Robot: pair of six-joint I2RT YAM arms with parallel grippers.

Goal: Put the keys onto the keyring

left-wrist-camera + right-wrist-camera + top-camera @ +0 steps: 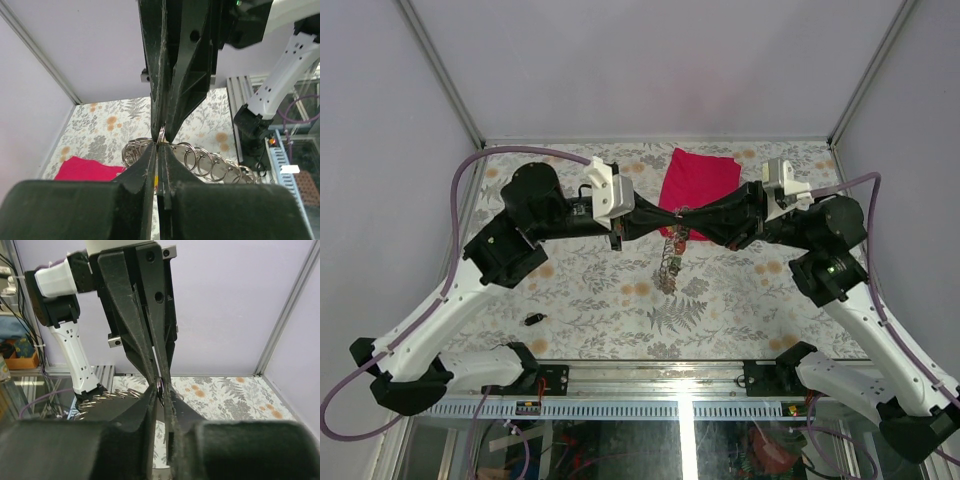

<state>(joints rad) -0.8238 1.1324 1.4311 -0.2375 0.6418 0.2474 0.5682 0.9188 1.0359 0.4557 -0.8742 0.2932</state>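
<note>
My two grippers meet tip to tip in mid-air over the front edge of the red cloth. Left gripper (670,215) (158,146) is shut on a grey metal keyring (161,134), seen edge-on at its fingertips. Right gripper (687,213) (160,388) faces it, its jaws a narrow slit apart with the same keyring (160,385) pinched between them. A chain of linked metal rings (668,266) (202,161) (104,397) sticks out from the held ring towards the near edge, clear of the table. One small black key (532,319) lies on the table at the near left. Other keys are out of view.
The red folded cloth (698,178) (85,169) lies at the back centre of the floral tablecloth (720,300). Pale walls with metal posts enclose the back and sides. The aluminium rail (650,385) with both arm bases runs along the near edge.
</note>
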